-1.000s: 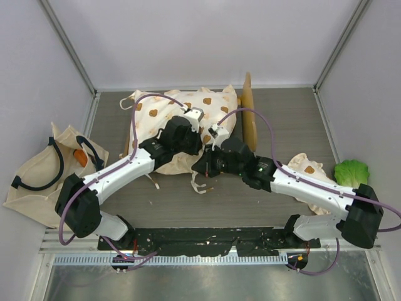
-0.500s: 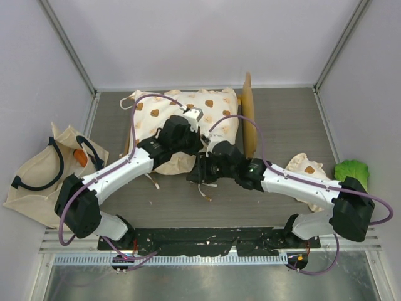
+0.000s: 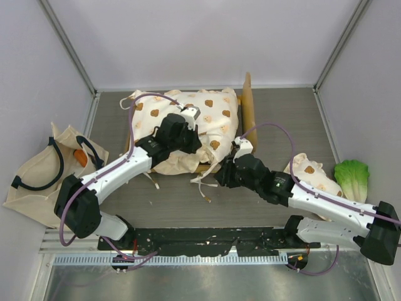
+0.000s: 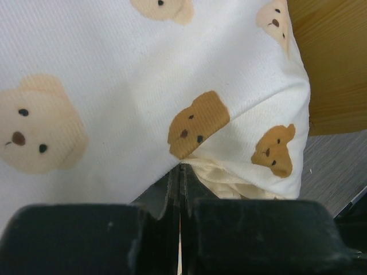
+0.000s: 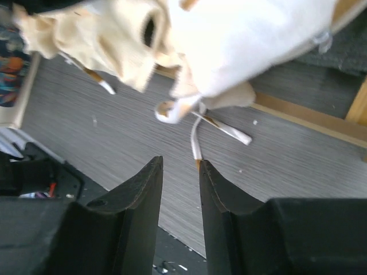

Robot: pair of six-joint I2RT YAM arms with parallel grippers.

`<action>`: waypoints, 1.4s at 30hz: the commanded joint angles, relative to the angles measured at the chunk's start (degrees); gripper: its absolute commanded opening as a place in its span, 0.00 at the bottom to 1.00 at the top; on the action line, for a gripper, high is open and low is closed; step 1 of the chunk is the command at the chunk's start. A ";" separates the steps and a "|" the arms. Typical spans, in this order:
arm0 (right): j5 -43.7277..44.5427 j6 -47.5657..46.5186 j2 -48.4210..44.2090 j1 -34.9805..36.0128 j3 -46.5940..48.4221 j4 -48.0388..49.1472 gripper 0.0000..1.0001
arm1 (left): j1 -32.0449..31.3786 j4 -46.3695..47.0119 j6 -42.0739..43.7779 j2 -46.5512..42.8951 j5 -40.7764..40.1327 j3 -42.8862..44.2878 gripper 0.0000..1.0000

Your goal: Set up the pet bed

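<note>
Your right gripper [image 3: 220, 178] is now sitting back from the cushion [image 3: 210, 113], nearer the right side than a second ago, and its jaws, closed back then, are standing apart. In the right wrist view that gripper [image 5: 179, 166] is hovering over the bare desk [image 5: 287, 154] with nothing between its fingers, and a loose tie cord [image 5: 194, 137] is lying on the desk just beyond the tips. Your left gripper [image 4: 180, 177] is staying where it was, jaws pressed together and tips nosing against the cushion's lower edge; you cannot tell whether any fabric is caught there. The pet bed [image 3: 248, 135] is sitting at the far middle of the desk with its wooden headboard [image 3: 248, 100] standing upright on the right. The bear-print cushion is lying rumpled across the frame and spilling over the near rail. A second bear-print pillow [image 3: 308, 170] is lying by the right arm, a green lettuce toy [image 3: 352, 172] is resting beside it, and a beige tote bag [image 3: 34, 179] is slumping at the left.
</note>
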 commanded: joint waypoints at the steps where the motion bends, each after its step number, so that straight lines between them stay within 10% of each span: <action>1: 3.00 2.35 2.07 0.13 -3.11 2.42 0.36 | 1.13 1.66 -0.84 -2.39 -0.56 0.10 0.00; 33: 9.84 -12.50 19.73 0.13 -11.21 48.48 0.41 | 3.68 2.89 -2.25 -2.57 0.85 0.54 0.00; 39: 11.60 -15.14 23.43 0.13 -9.81 50.24 0.36 | 3.76 3.15 -2.60 -2.83 1.03 0.10 0.00; 42: 11.60 -15.58 24.05 0.13 -9.28 50.16 0.18 | 3.76 2.80 -2.51 -3.09 1.20 0.01 0.00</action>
